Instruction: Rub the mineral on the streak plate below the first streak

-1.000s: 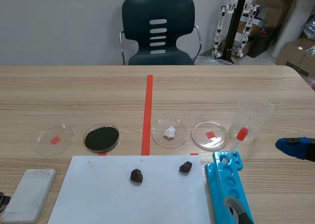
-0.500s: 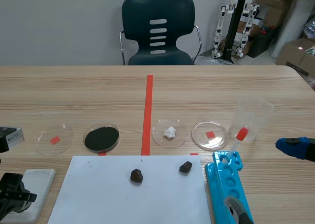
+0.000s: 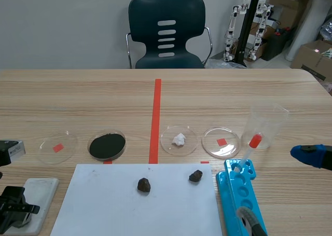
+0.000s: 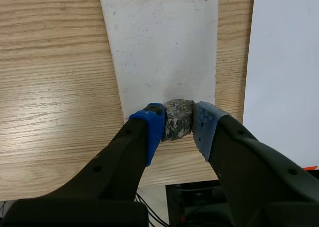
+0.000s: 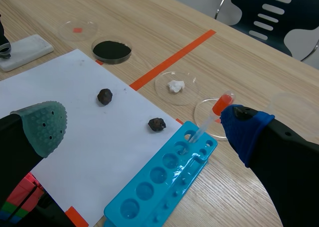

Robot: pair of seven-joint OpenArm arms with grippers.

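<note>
In the left wrist view my left gripper (image 4: 179, 123) is shut on a grey-brown mineral (image 4: 178, 118), pinched between its blue pads. The mineral sits at the near end of the white streak plate (image 4: 162, 47), touching or just above it; I cannot tell which. The plate shows only faint dark specks. In the scene view the plate (image 3: 40, 190) lies at the table's front left with the left gripper (image 3: 14, 209) over its near part. My right gripper (image 5: 143, 127) is open and holds nothing, raised well above the table at the right (image 3: 310, 155).
A white paper sheet (image 3: 135, 210) beside the plate carries two dark rocks (image 3: 143, 184) (image 3: 195, 176). Behind it stand several petri dishes, one with black powder (image 3: 107, 145). A blue well tray (image 3: 241, 199) and a beaker (image 3: 265, 123) with a dropper (image 3: 252, 142) are at the right.
The left arm has come in from the lower left over the streak plate, then shifted slightly toward the table's front edge. The right arm has not moved.
</note>
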